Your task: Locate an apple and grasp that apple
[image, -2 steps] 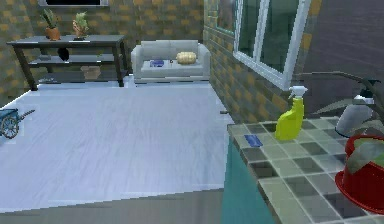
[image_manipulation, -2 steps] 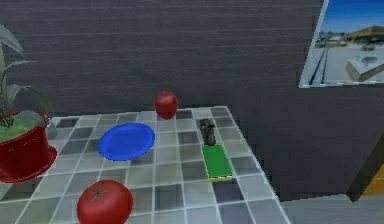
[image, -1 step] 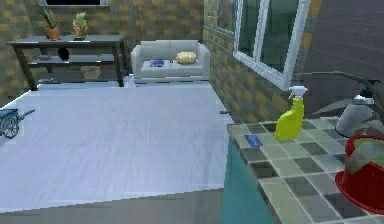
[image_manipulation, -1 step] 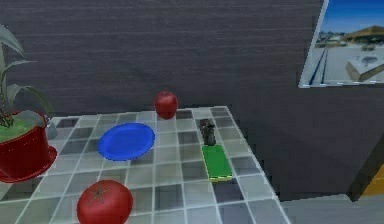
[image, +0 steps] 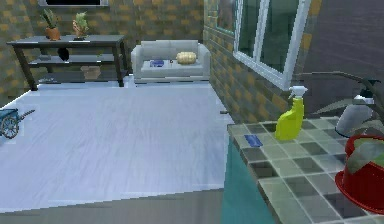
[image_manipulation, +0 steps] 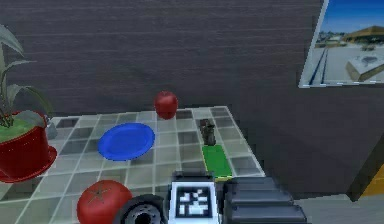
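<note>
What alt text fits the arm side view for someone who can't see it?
A small red apple sits near the far edge of a tiled counter, beyond a blue plate. A bigger round red thing lies at the near edge by the pincer; a red-potted plant stands at the picture's left.

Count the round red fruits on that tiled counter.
2. One red fruit near the counter's far edge, beyond the blue plate; the other fruit at the view's bottom-left. More may be hidden.

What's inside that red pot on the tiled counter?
A leafy green plant rises from the red pot; the pot's wall hides whatever lies below its rim.
</note>
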You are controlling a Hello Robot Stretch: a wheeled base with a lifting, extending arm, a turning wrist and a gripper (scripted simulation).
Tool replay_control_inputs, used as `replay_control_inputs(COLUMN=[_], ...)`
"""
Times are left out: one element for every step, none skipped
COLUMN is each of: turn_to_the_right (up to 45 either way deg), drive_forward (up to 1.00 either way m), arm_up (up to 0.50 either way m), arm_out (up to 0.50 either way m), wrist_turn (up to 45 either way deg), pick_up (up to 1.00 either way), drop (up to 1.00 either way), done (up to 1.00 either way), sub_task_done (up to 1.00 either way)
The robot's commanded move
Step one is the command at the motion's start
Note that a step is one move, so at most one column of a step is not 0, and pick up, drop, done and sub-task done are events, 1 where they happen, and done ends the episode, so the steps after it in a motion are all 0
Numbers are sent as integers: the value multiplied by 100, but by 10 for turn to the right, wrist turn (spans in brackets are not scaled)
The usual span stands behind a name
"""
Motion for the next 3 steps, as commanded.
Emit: replay_control_inputs(turn_to_the_right=[0,0,0], drive_forward=[0,0,0], arm_up=[0,0,0], arm_out=[46,0,0], wrist_turn=[0,450,450], pick_up=[0,0,0], drop=[0,0,0], done=[0,0,0], sub_task_done=[0,0,0])
